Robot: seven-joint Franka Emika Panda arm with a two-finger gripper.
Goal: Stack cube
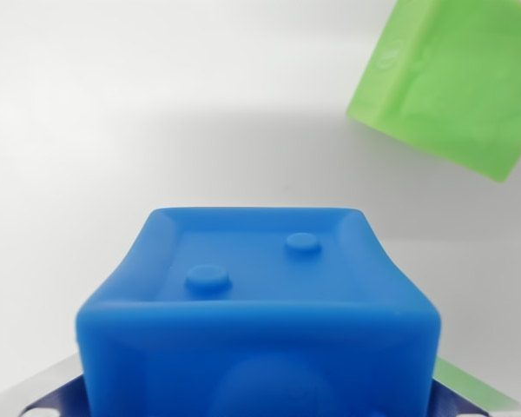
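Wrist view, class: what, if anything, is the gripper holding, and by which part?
Probably the blue cube, which fills the lower frame close to the camera. The fingers and contact points are hidden, so the hold and its place cannot be confirmed. The green cube sits apart.

Only one view is given, taken from the wrist. The scene is seen from very close and steeply downward onto a pale tabletop [113,104]. The lower middle is filled by a blue cube [260,321], while a green cube [456,78] is cut off at the upper right corner.

No readable text, label, brand or number shows on the blue cube [259,313] or green cube [451,82].
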